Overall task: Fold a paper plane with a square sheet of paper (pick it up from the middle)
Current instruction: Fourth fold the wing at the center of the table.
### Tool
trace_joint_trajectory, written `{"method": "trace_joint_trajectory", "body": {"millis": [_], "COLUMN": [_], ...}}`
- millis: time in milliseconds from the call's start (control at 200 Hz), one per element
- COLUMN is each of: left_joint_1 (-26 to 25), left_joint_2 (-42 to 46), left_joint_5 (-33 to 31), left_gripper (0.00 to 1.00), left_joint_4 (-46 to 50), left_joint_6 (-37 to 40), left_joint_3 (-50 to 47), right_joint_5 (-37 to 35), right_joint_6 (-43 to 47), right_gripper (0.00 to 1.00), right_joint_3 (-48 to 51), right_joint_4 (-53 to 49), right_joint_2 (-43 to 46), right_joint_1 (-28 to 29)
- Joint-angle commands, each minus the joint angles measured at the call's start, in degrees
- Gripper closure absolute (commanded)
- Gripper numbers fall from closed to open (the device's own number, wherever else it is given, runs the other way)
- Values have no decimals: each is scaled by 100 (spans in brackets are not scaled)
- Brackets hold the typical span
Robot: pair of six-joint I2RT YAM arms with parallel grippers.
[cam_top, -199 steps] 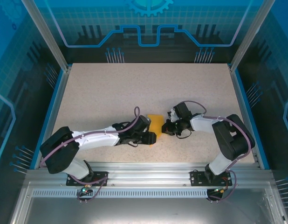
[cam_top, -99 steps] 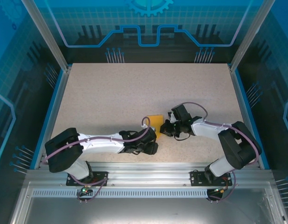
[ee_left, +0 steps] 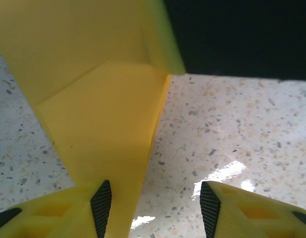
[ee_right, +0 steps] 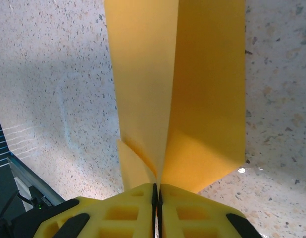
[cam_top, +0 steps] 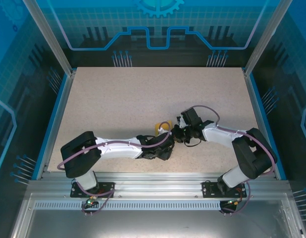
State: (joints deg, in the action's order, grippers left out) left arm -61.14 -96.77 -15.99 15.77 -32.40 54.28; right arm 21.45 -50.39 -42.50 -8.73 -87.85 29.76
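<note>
1. The thin orange-yellow sheet of paper (cam_top: 159, 128), folded along a lengthwise crease, is on the beige speckled tabletop (cam_top: 143, 94), just toward 6 o'clock from the table's middle. From above, a small patch of it shows between the two wrists.
2. The right gripper (cam_top: 176, 133) meets the sheet from its 3 o'clock side. In the right wrist view its yellow fingers (ee_right: 118, 213) are pressed together with no gap. The crease runs straight into the seam between them at 6 o'clock, so they pinch the paper at the fold.
3. From that pinch two flaps rise off the table toward 12 o'clock. The one at 1 o'clock is broader with a squared lower corner, and the one at 11 o'clock tapers to the pinch.
4. The left gripper (cam_top: 164, 141) lies at about 5 o'clock of the sheet, its arm stretched low across the table from 8 o'clock. Its jaws are spread, the black pads (ee_left: 101, 206) facing each other with the sheet's end partly between them.
5. In the left wrist view the sheet's narrowing end comes down at 7 o'clock just beside the pad there. Whether they touch cannot be told. The other pad, at 5 o'clock, is well apart from the paper.
</note>
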Motion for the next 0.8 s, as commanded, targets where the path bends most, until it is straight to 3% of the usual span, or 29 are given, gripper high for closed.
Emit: {"method": "trace_joint_trajectory", "body": {"millis": [0, 795], "left_joint_1": [-47, -91], "left_joint_2": [-132, -245], "left_joint_5": [-364, -721], "left_gripper": [48, 81], "left_joint_4": [339, 325], "left_joint_6": [-19, -258], "left_joint_3": [136, 69], "right_joint_5": [95, 151], "right_joint_6": [137, 240], "right_gripper": [88, 86], "right_joint_3": [-162, -330], "right_joint_4": [-195, -331], "right_joint_2": [-92, -206], "right_joint_1": [101, 92]}}
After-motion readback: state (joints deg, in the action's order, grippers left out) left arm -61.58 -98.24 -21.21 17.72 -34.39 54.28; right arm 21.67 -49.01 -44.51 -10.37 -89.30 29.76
